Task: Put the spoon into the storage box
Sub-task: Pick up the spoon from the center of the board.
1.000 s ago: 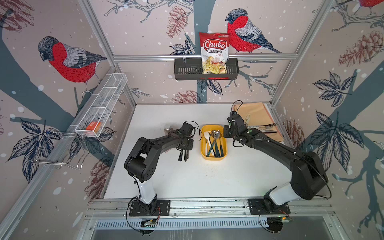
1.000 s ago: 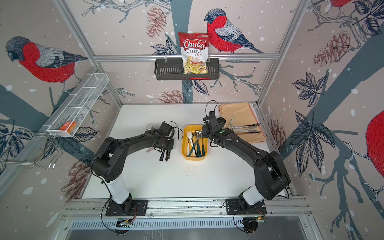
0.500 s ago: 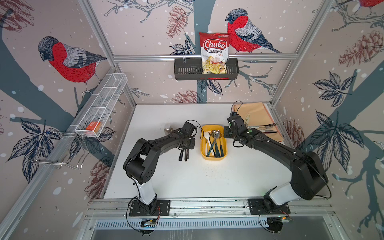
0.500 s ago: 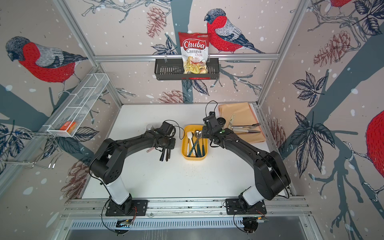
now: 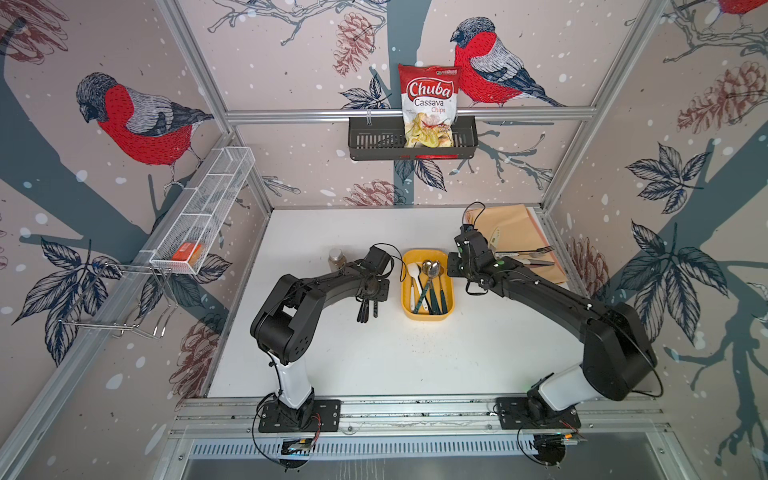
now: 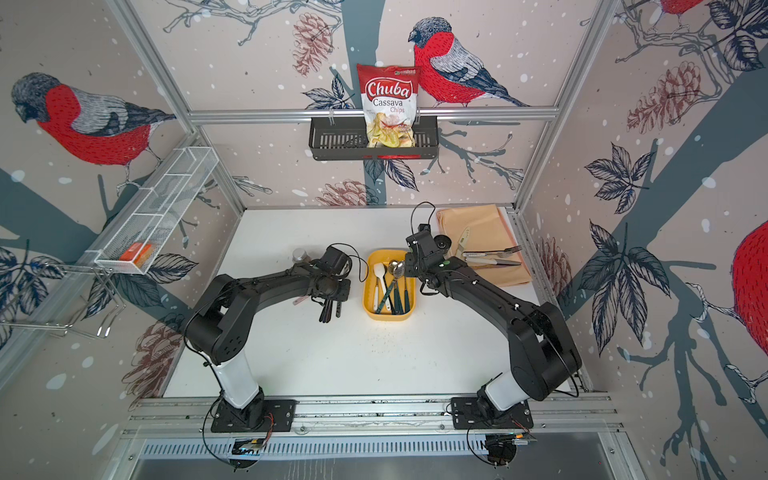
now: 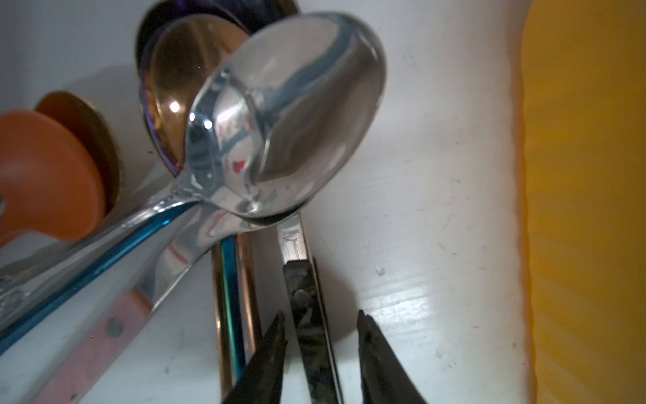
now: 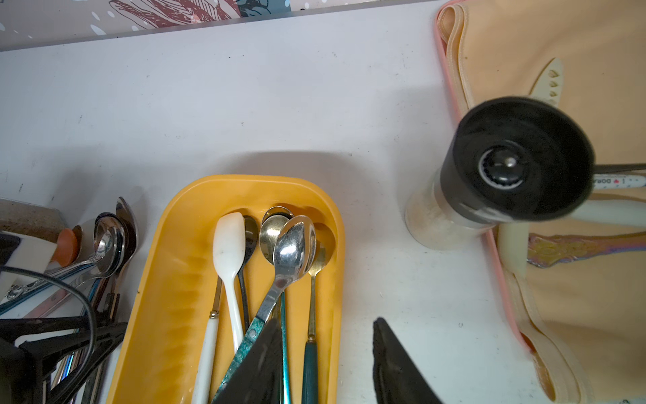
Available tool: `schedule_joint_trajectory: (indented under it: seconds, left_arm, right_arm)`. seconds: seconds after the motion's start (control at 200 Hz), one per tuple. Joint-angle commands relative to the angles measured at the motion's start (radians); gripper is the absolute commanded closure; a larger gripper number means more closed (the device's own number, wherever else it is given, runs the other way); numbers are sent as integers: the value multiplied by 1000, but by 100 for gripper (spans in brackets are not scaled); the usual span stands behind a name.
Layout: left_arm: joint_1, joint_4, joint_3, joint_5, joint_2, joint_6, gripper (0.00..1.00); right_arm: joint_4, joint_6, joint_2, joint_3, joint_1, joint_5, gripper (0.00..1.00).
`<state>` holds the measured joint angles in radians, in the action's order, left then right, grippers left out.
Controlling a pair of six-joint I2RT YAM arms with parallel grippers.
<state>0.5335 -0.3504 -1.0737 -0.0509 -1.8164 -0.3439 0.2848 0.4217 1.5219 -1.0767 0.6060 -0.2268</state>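
The left gripper (image 7: 320,353) hangs low over a cluster of spoons, its jaws partly open astride one dark-handled spoon (image 7: 307,314) without visibly clamping it. That handle's long axis runs straight out between the fingers. The storage box (image 7: 587,210) lies just beside, on the side toward the right arm. Since the earlier frame, the left arm has barely shifted.

Overhead stereo pair; close wrist views

Beside my matt black tool (image 7: 320,363), the polished steel spoon (image 7: 290,115) gleams mirror-bright. The yellow plastic storage box (image 8: 167,280) looks smooth and satiny; the white table (image 8: 244,105) is matt, faintly scuffed.
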Motion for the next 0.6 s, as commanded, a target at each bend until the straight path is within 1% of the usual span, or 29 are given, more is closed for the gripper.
schedule_joint_trajectory:
  seconds: [0.0,0.14,0.595]
  left_arm:
    - [3,14,3,20,-8,-6,65]
    - [7,9,-10,30,-29,3,76]
    - [33,-1,-46,58,-64,16,100]
  right_arm:
    - [-11,7,-6,-1,4,-9,55]
    - [-9,8,-11,1,5,-12,55]
    - [-5,18,-38,20,6,-25,56]
